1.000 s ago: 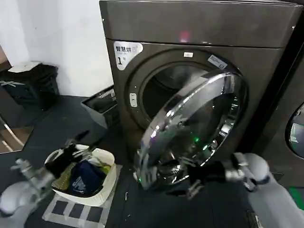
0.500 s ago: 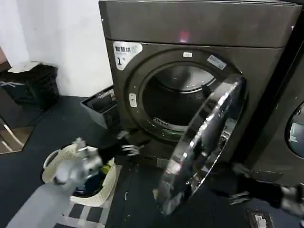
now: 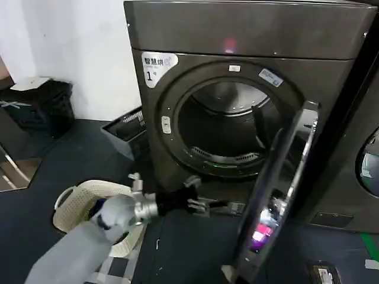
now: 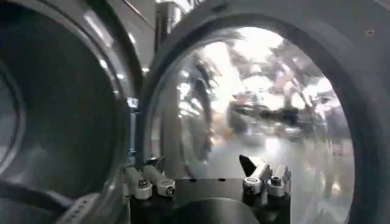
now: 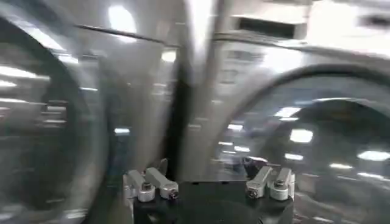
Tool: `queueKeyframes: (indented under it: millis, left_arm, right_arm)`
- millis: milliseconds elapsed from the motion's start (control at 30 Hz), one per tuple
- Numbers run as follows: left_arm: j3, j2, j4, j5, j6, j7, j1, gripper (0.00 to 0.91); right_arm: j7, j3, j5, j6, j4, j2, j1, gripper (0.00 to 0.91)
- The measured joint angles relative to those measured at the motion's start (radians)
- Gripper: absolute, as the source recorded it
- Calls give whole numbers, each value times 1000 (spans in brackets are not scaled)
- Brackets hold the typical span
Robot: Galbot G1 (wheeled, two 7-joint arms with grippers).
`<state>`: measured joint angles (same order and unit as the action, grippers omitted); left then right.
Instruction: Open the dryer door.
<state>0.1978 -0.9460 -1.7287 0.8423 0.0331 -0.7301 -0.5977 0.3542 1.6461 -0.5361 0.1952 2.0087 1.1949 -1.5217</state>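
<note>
1 round chrome-rimmed dryer door [image 3: 278, 195] stands open; left tool [image 3: 198, 204] spread, empty.

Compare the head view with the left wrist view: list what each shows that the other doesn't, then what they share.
Head view only: the dryer front with its "1" sticker, a laundry basket on the floor, a black crate by the wall.

Left wrist view only: the glass inner side of the dryer door, close up.

Both: the open door, the drum opening, and the left gripper, open, holding nothing.
</note>
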Motion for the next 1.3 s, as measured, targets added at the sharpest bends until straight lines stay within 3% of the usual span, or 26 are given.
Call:
queueKeyframes:
  millis: [267, 467, 633, 1300]
  left_arm:
    - [178, -68, 26, 1, 6, 32, 105, 907]
    - [267, -137, 69, -1, 11, 41, 169, 907]
    - [315, -196, 118, 2, 4, 55, 220, 907]
    - [371, -521, 360, -113, -51, 219, 319, 907]
  right_arm:
    - [-139, 181, 24, 49, -91, -58, -51, 907]
    - [-202, 280, 28, 148, -131, -75, -83, 907]
    - [-216, 344, -23, 128, -163, -99, -103, 907]
    - [-167, 524, -25, 111, -248, -135, -160, 907]
